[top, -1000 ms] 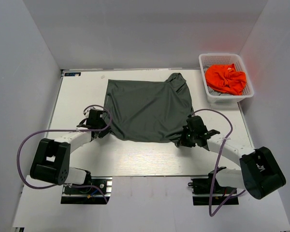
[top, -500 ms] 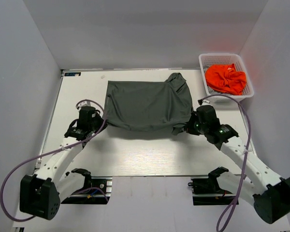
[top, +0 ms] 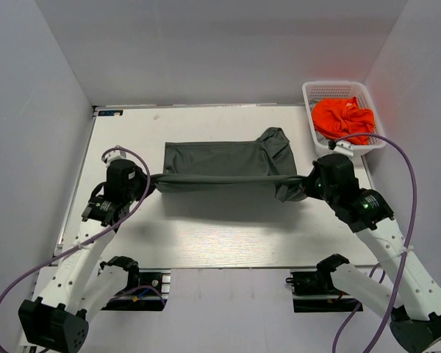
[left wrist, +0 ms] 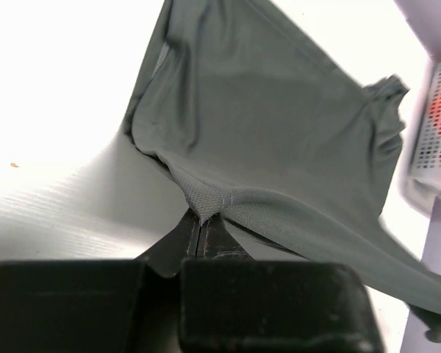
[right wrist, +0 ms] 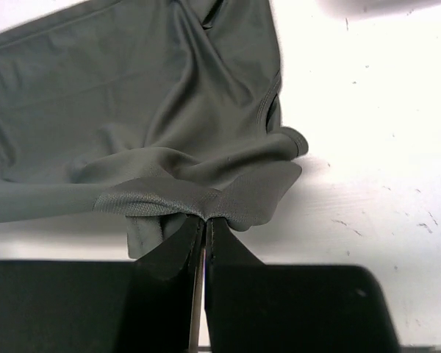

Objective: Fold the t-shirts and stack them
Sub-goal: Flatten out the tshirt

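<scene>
L gripper [top: 153, 179] & R gripper [top: 302, 186] each pinch tight on grey shirt [top: 220, 157] near hem, stretched taut btwn them. In basket [top: 375, 141]: orange shirt [top: 343, 119].

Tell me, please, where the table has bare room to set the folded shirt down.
Bare table: the wide near strip between the olive-grey shirt and the arm bases, and the far strip behind it. Crowded at right, near the basket and right fingers.

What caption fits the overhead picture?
The left gripper and right gripper hold the grey t-shirt taut by one edge above the table; orange t-shirt in the basket.
</scene>
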